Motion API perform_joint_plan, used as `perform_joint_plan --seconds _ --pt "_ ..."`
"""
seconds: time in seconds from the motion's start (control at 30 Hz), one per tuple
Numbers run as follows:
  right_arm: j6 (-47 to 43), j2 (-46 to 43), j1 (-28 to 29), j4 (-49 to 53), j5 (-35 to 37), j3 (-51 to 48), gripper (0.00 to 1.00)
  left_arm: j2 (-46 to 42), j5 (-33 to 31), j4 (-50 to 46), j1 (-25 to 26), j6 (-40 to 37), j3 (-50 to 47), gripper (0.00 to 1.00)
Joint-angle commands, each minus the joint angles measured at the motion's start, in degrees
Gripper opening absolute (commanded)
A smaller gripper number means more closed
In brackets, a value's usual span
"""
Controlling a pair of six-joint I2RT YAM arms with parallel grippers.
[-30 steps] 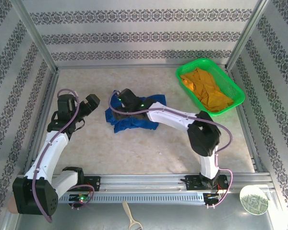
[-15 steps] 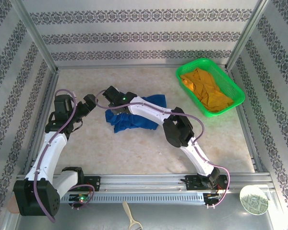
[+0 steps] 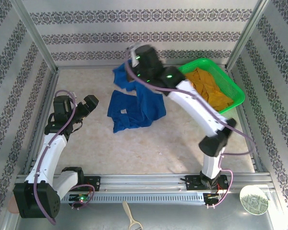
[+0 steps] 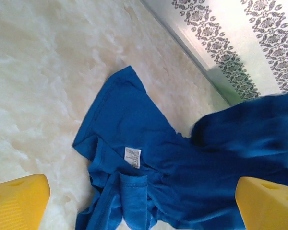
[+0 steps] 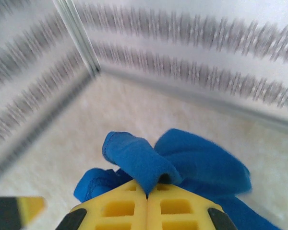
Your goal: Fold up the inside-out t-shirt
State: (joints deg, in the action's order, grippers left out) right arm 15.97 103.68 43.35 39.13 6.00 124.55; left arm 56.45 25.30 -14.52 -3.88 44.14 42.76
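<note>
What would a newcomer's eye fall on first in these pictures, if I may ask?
The blue t-shirt in the middle of the table stands out first, with one end held up towards the back by the shut jaws of the right arm. Next comes the green basket at the far right corner, with an orange garment in it.

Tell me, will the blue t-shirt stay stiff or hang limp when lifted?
Probably limp: the blue t-shirt droops in folds from the right gripper. Likely light, as one small pinch holds up its edge.
</note>
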Motion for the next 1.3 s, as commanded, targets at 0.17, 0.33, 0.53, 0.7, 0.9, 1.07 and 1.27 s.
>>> perform_joint_plan --seconds 0.17,0.33,0.53,0.7,0.9,1.07,1.27 --pt "5.66 -8.88 -4.84 -2.18 -12.38 2.38 0.0 5.97 8.62 9.04 1.0 0.3 -0.1 0.99" --pt "6.33 -13.32 -7.67 -2.18 -12.68 0.8 0.0 12.09 8.14 13.45 5.19 -0.28 0.81 0.99" --pt "8.24 -16.71 -10.95 -3.73 -14.06 -4.38 0.0 19.61 5.63 19.05 12.36 0.51 -0.46 0.99" --pt "9.25 -24.77 -12.26 -5.97 -11.0 -17.76 0.0 21.75 3.62 23.11 14.94 2.09 -4.62 0.99" --pt "13.84 -41.69 -14.04 -11.29 -3.2 -44.86 0.0 22.92 2.03 26.35 16.34 2.84 -9.85 0.99" --pt "18.62 -54.48 -15.15 -8.7 2.89 -60.85 0.0 24.56 0.53 26.03 18.6 2.06 -10.39 0.99" --pt "20.64 -63.14 -15.4 -3.67 7.17 -69.6 0.0 26.85 -3.48 19.95 19.2 -1.47 -4.45 0.99"
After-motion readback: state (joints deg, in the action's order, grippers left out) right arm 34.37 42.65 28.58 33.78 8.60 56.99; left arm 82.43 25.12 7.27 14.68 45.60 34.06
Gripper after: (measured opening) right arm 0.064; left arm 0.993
